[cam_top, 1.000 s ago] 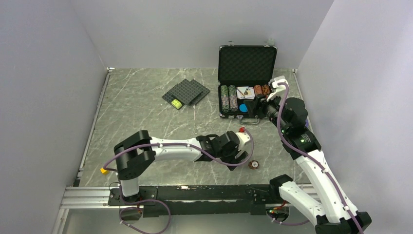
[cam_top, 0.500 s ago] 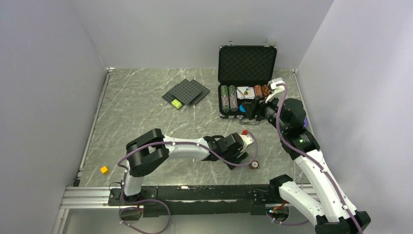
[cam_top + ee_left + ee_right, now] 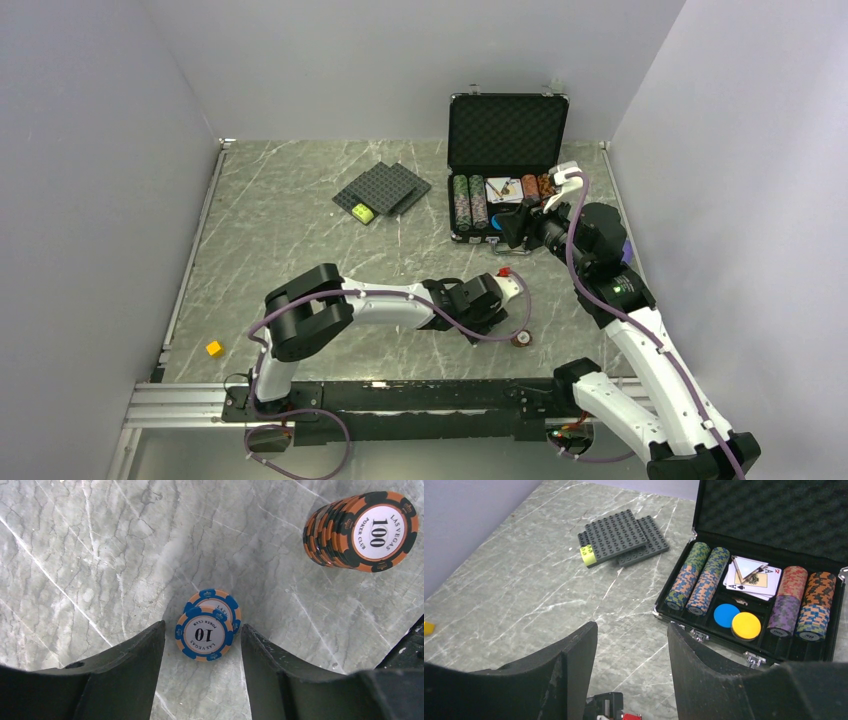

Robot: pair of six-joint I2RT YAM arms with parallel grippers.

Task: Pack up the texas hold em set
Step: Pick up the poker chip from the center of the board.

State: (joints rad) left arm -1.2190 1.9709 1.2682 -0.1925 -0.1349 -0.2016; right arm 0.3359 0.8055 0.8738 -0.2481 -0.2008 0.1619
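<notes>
1. Your left end effector [image 3: 202, 626] stands moderately wide, with one jaw on each side of the small blue-and-orange "10" chip stack [image 3: 204, 636]. A sliver of tabletop [image 3: 100, 555] shows on both sides, so it straddles the stack for a pinch and holds nothing.
2. That stack lies well in front of the briefcase [image 3: 507, 128], toward the arm bases. The orange-and-black "100" stack [image 3: 362, 530] sits near it, also outside the briefcase.
3. Your right end effector [image 3: 631, 630] hovers just in front of the briefcase, jaws apart and empty, likely keeping clear.
4. Judgement: loose chips remain to load.
</notes>
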